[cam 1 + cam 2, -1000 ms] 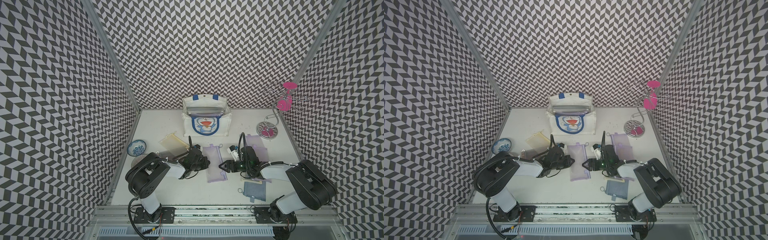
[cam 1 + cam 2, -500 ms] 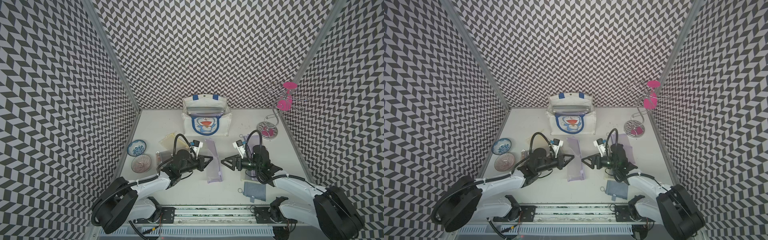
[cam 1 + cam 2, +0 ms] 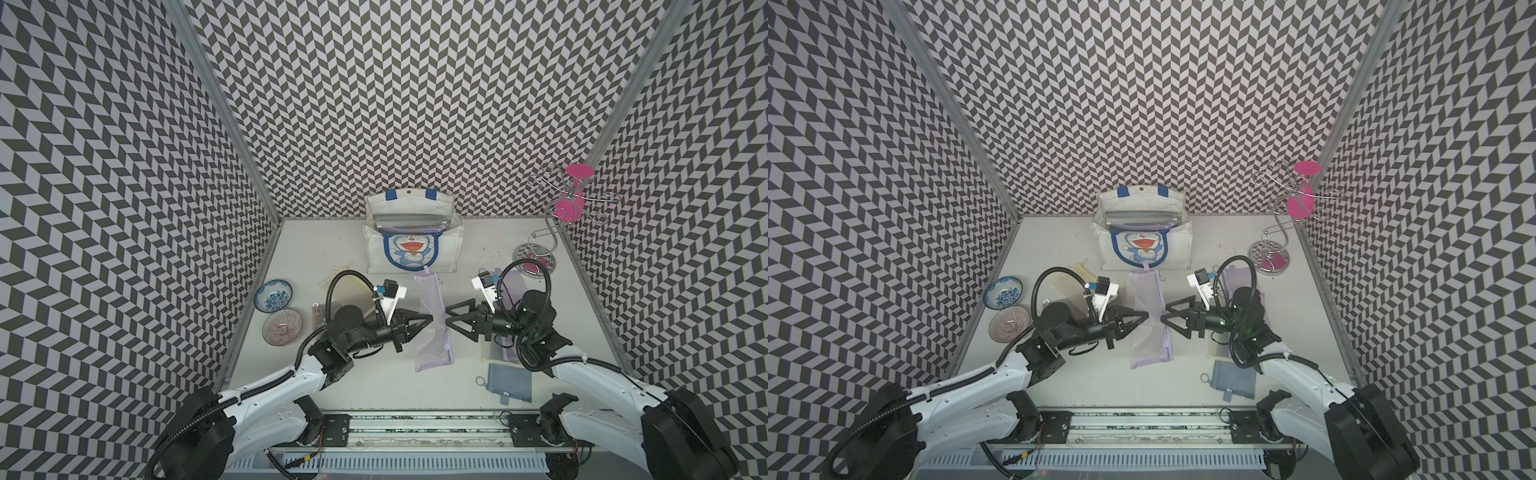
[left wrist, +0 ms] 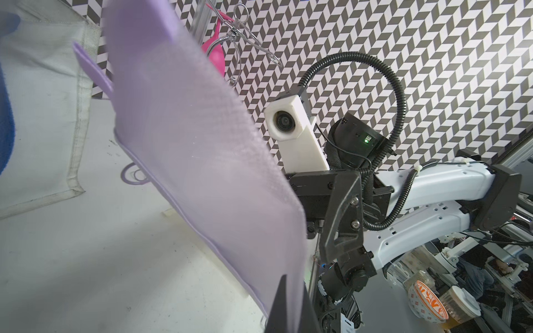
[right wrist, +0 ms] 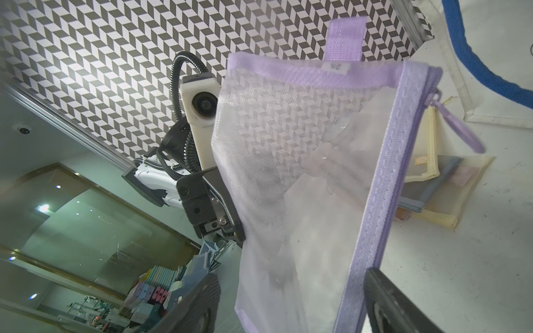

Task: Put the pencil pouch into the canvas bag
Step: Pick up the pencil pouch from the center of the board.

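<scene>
Pencil pouch (image 3: 432,345), a lavender mesh sleeve, hangs mid-table behind the grey pouch (image 3: 509,384) that lies nearest the rail. The left gripper (image 3: 428,322) is clamped on one long edge of it. It looks lifted clear of the table (image 3: 374,395), though from above its lower end may just touch. Facing it, the right gripper (image 3: 448,321) is spread wide. In the right wrist view its fingers (image 5: 202,305) flank the zip end without pinching it. The right arm hides most of a stack of pouches (image 3: 513,282), and the left arm covers part of some yellowish pouches (image 3: 345,286). Two bowls (image 3: 273,295) sit at the left. Farthest back stands the canvas bag (image 3: 376,249), just behind the pouch. What fills its mouth is hard to make out.
</scene>
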Controlling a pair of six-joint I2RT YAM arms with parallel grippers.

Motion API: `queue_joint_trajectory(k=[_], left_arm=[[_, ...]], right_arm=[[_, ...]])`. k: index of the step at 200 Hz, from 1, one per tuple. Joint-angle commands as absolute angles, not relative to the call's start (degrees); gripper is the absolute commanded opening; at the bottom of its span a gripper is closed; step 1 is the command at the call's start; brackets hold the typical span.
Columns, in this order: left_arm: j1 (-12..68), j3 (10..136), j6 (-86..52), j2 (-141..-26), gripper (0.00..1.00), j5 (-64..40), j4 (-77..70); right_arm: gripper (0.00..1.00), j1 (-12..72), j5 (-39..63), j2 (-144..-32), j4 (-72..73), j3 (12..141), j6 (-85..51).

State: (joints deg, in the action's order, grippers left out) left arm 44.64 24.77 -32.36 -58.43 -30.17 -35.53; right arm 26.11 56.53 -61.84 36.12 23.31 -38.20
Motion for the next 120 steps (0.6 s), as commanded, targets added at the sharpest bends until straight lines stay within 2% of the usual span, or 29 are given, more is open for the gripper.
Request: queue_joint_trajectory(k=[1, 45, 87, 97, 120], left_arm=[[45.0, 26.2, -31.1, -56.5, 0.00, -31.1, -36.8], [46.0, 27.7, -29.4, -54.1, 0.00, -29.8, -33.2], [46.3, 27.4, -29.1, -55.1, 0.00, -30.3, -33.1], [46.3, 27.3, -29.4, -55.6, 0.00, -30.7, -34.0], [46.3, 27.3, -29.7, -56.4, 0.00, -31.2, -34.9]], right_arm=[[0.80, 26.4, 57.5, -60.8, 37.9, 24.4, -37.6], [0.82, 26.4, 57.6, -61.9, 37.5, 25.7, -37.0], [0.81, 26.4, 60.0, -62.1, 45.4, 25.8, -40.9], [0.75, 26.3, 60.7, -62.3, 47.0, 26.0, -41.6], [0.43, 26.5, 61.4, -62.3, 50.5, 25.9, -43.4]])
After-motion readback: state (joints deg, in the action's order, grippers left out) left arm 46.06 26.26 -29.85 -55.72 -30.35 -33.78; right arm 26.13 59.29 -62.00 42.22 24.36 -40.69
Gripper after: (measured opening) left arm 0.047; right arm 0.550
